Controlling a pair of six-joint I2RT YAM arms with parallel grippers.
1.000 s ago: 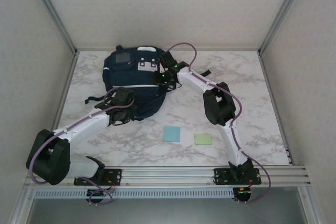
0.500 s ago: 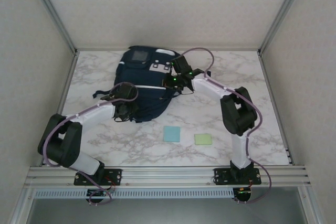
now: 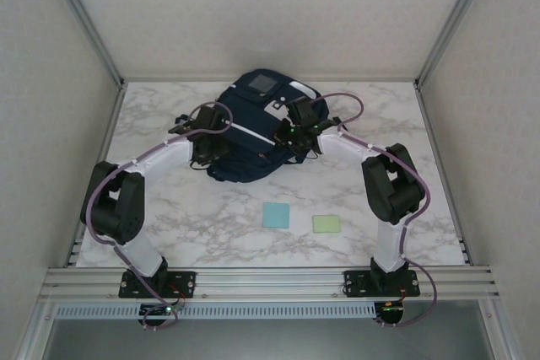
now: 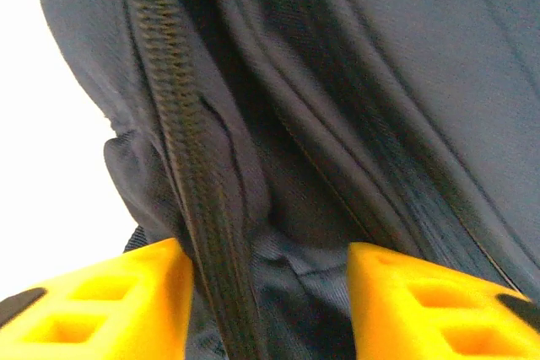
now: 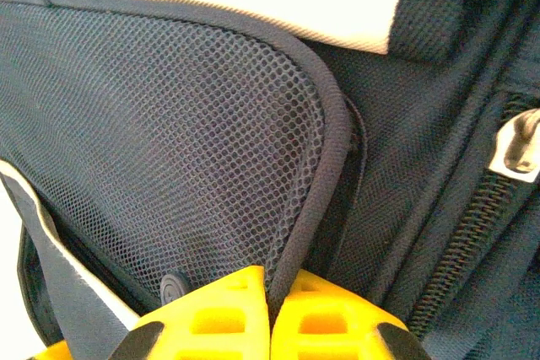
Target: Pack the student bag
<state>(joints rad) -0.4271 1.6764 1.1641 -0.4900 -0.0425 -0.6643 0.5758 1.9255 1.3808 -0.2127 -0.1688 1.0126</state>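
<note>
A: Where is the bag (image 3: 253, 115)?

B: It lies in the upper middle of the top view, on the far part of the bench (image 3: 439, 208), with one arm at each side of it.

A: And the tools?

B: The right tool (image 5: 270, 280) is closed and pinches the piped edge of a mesh panel on the bag. The left tool (image 4: 266, 259) has its fingers apart, with a zip ridge of the bag between them; it seems not to grip anything.

A: So which step is this?

B: Most likely they are arranging the bag, before it is opened. A blue square (image 3: 275, 215) and a green square (image 3: 326, 223) lie in the lower middle, well apart from the bag, not yet packed.

A: What does the next move need?

B: Probably the left tool must close on the fabric or find the zip puller, while the right one holds the bag steady.
</note>
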